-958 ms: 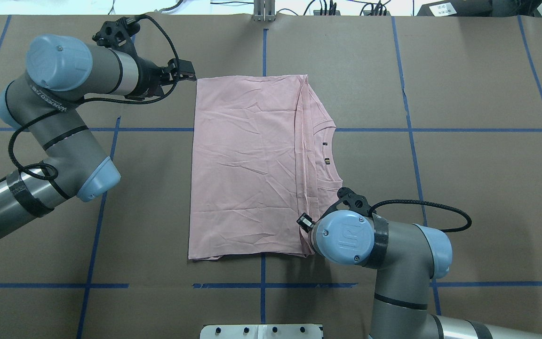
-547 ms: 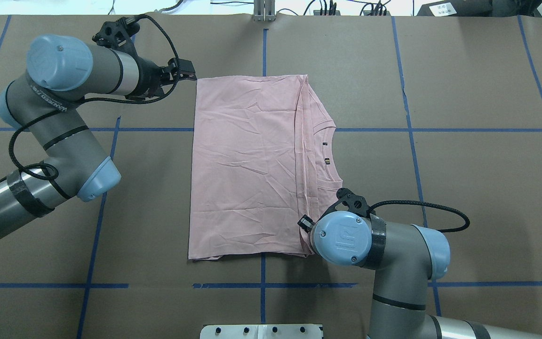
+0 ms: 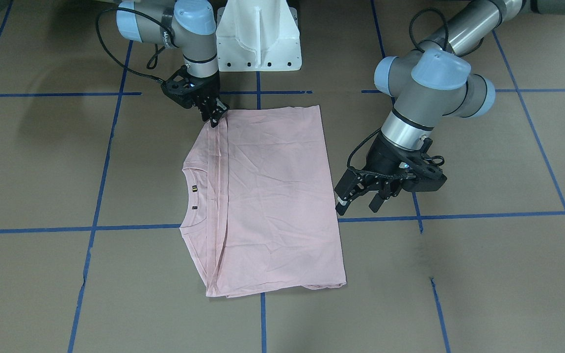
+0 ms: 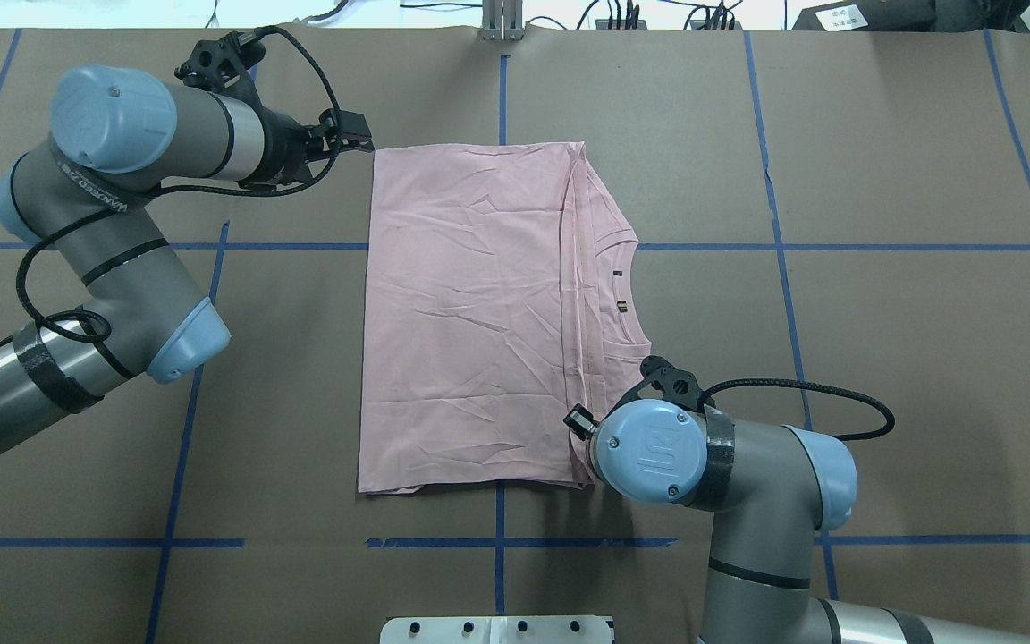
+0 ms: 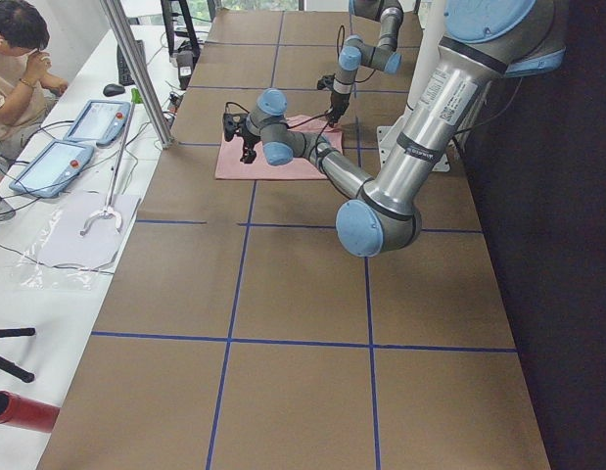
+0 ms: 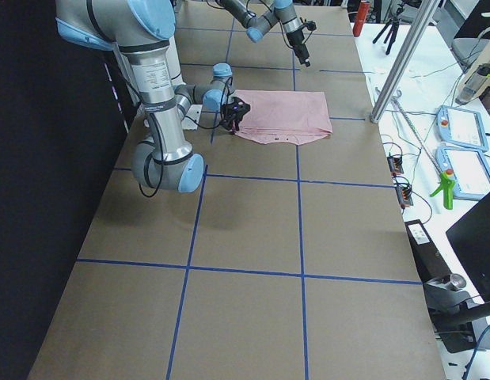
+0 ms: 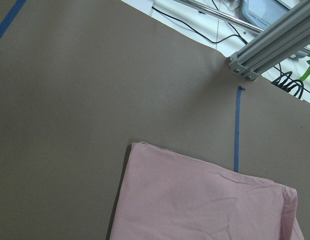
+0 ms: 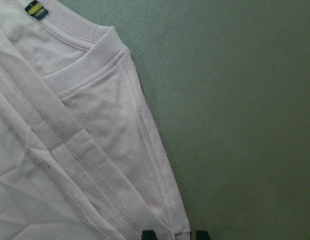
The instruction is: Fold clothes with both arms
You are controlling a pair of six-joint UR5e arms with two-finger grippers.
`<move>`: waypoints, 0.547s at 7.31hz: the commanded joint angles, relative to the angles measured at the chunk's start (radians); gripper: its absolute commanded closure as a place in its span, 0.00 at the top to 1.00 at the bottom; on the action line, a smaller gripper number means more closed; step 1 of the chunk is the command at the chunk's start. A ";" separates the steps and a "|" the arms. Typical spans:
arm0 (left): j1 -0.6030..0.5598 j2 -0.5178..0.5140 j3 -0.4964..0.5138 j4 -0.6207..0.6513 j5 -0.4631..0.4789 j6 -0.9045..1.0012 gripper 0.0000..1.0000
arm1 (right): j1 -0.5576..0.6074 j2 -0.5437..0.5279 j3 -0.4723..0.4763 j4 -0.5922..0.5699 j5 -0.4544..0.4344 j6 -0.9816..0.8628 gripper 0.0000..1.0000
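Between the two fingertips [image 8: 148,236] of the right gripper [image 3: 216,115] sits one hemmed corner of the shirt [image 3: 272,196]. The jaws stand apart, one on either side of that corner, and the cloth there lies flat, not pinched. There is one shirt, pale pink, folded into a rough rectangle with its plain side up on the brown table [image 3: 459,274]. From this gripper it stretches away from the robot. The collar lies just beyond the fingers along the same edge, and two small tags [image 3: 194,188] show inside it, one after the other. Behind this gripper, near it, stands the one white base [image 3: 258,34]

The left gripper [image 3: 358,202] hangs clear of the cloth, released, its two fingers spread and holding nothing. The shirt lies below it and to one side, apart from it. Seen from overhead, this gripper is just outside the far corner of the shirt, at the end opposite the collar. Its wrist camera looks down on the shirt's far edge with bare table around it

Two arms reach in, one from each side. One person [image 5: 14,44] sits at a side bench, well away from both grippers
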 commanded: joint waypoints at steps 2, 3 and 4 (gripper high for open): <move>0.000 0.001 -0.001 0.008 0.003 -0.002 1.00 | -0.003 0.000 -0.006 0.000 0.001 0.000 0.43; 0.000 0.000 -0.001 0.011 0.003 -0.002 1.00 | -0.003 0.000 -0.006 0.000 0.001 0.000 0.42; 0.000 0.000 -0.001 0.011 0.005 -0.002 1.00 | -0.003 -0.002 -0.007 0.000 0.002 0.000 0.42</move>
